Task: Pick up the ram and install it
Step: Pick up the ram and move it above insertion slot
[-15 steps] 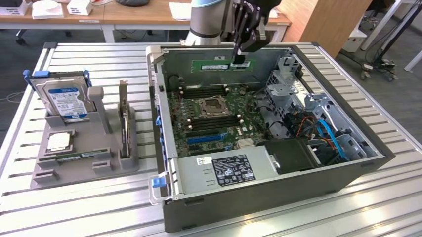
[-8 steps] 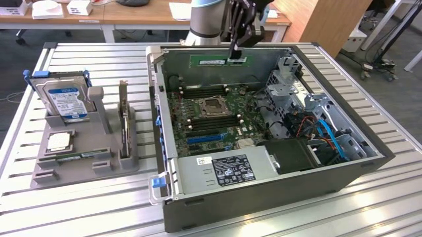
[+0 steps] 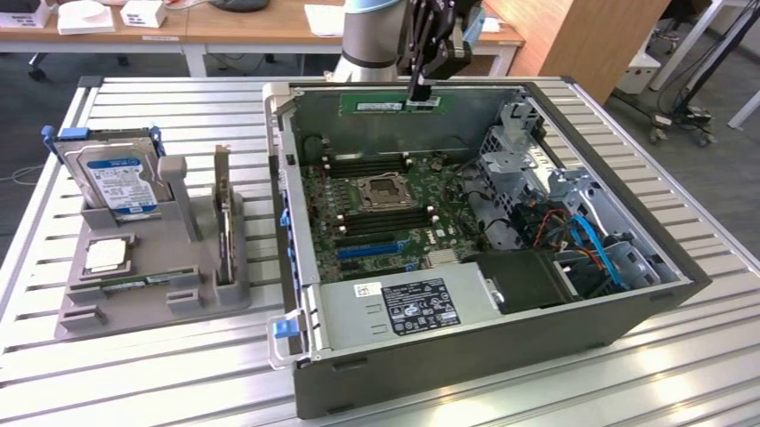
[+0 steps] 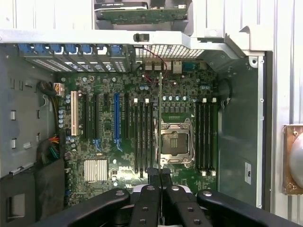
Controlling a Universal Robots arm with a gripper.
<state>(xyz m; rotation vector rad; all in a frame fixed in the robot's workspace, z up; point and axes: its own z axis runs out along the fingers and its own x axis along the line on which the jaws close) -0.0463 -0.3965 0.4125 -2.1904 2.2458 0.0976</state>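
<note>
Ram (image 3: 386,105) is up in the air, hanging level and lengthwise over the open case (image 3: 499,356) well in from its far wall, clear of the board below and not seated in any slot. Gripper (image 3: 418,96) has it from above, jaws clamped on the top edge, and I read the grip as toward the stick's end on the exterior view's right, not mid-stick. On the wrist camera I get the ram (image 4: 161,109) edge-on, a thin line coming out from between the pinched black fingers (image 4: 154,178) of the gripper (image 4: 160,176). It runs over the motherboard (image 4: 123,175) just beside the CPU socket (image 4: 174,142), between the socket and one bank of black memory slots (image 4: 142,137). A second bank (image 4: 203,137) sits on the socket's other side. Exterior view again: the same green motherboard (image 3: 356,222) lies flat in the case floor with the socket (image 3: 386,191) about mid-board, and a grey power supply (image 3: 404,307) with a white label fills the near end. Blue cables (image 3: 594,249) run through the drive bay on the exterior view's right. Arm (image 3: 368,36) rises behind the case. Outside it, on the exterior view's left, a grey holder (image 3: 155,285) sits on the slatted metal table (image 3: 142,382). It carries a hard drive (image 3: 113,182) with a blue-white label, leaning back, and a dark expansion card (image 3: 222,213) standing on edge just beside it
</note>
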